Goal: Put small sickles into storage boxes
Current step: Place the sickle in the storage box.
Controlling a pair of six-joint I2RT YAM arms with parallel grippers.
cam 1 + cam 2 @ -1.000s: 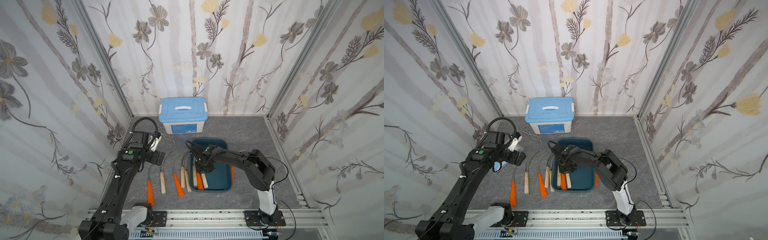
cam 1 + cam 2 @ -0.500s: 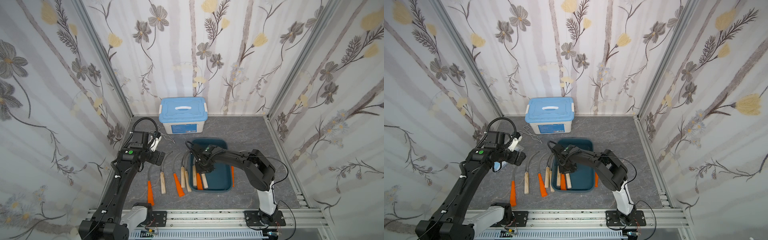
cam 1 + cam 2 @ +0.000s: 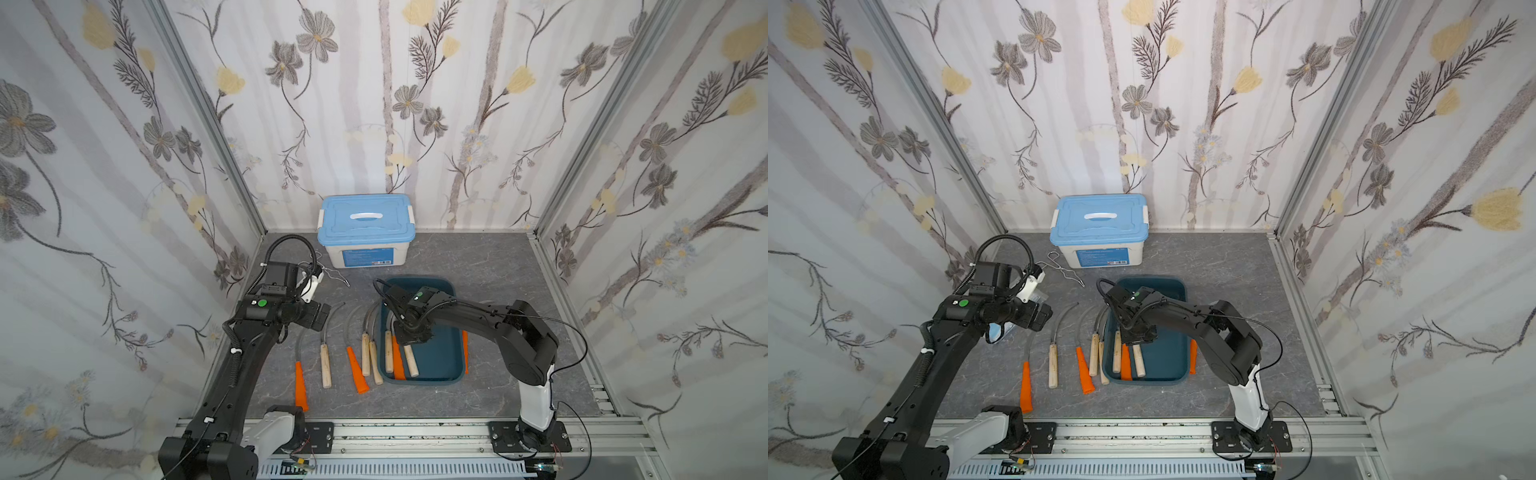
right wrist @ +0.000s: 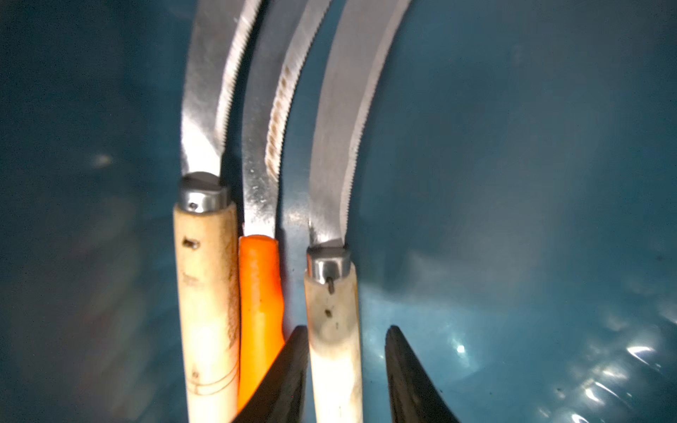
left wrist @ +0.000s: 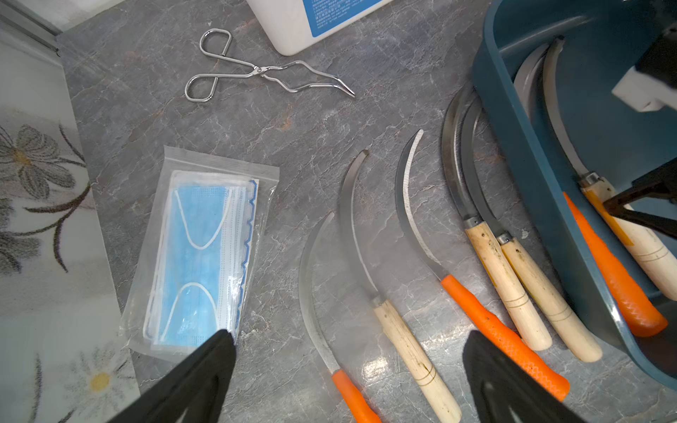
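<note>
We see the right claw (image 4: 346, 331) slightly apart, astride a wooden-handled sickle (image 4: 331, 293) in the teal tray (image 4: 513, 183); left claw (image 5: 348, 335) wide apart.

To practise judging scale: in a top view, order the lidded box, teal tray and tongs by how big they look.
Tray and box: near alike, and the box sits farther back, so unranked.
Tongs: clearly smallest.

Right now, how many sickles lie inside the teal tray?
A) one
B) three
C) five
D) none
B: the right wrist view shows two wooden-handled sickles flanking an orange-handled sickle on the floor of the teal tray.
</note>
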